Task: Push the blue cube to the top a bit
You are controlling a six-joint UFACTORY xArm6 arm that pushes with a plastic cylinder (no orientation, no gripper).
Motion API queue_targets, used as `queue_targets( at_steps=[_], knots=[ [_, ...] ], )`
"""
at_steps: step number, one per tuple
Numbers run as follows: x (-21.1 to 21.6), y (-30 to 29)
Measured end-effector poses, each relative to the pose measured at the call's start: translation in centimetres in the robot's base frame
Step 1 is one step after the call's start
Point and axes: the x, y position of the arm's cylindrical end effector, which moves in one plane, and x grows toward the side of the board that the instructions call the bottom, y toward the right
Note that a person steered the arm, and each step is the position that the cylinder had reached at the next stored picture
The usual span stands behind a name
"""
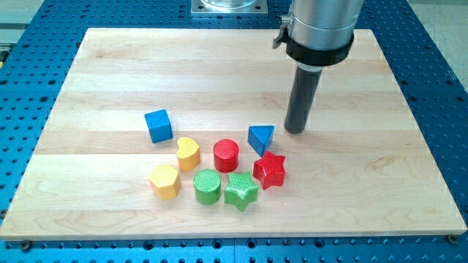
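Blue cube [159,126] sits on the tabletop [110,66] at the view's left of the cluster, apart from the others. It looks light, rigid and smooth-faced, so it should slide readily; contact belongs on a side face, centred, or it may turn. No pincer is fitted, so there is no opening to report. My tip [295,131] rests just right of the blue triangular block [261,139], well apart from the cube. Yellow heart [188,153] lies just below-right of the cube, crowding the approach.

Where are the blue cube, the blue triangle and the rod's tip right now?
blue cube [159,126]: camera view, its front face.
blue triangle [260,139]: camera view, its front face.
my tip [295,131]: camera view, the rod's very end, just right of the blue triangle.
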Motion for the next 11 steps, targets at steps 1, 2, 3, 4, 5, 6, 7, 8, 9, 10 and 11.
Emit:
queue_targets(
  at_steps=[1,2,3,4,5,6,7,8,9,10,11],
  knots=[
    [-3.2,-5.4],
    [-7.1,-10.5],
    [-9.8,-15.7],
    [-10.8,-22.5],
    [-8.9,-28.2],
    [-4.6,-30.5],
    [-0.1,-30.5],
    [4.0,-25.7],
    [4.0,-22.4],
    [2.5,-20.4],
    [2.0,-20.9]
  ],
)
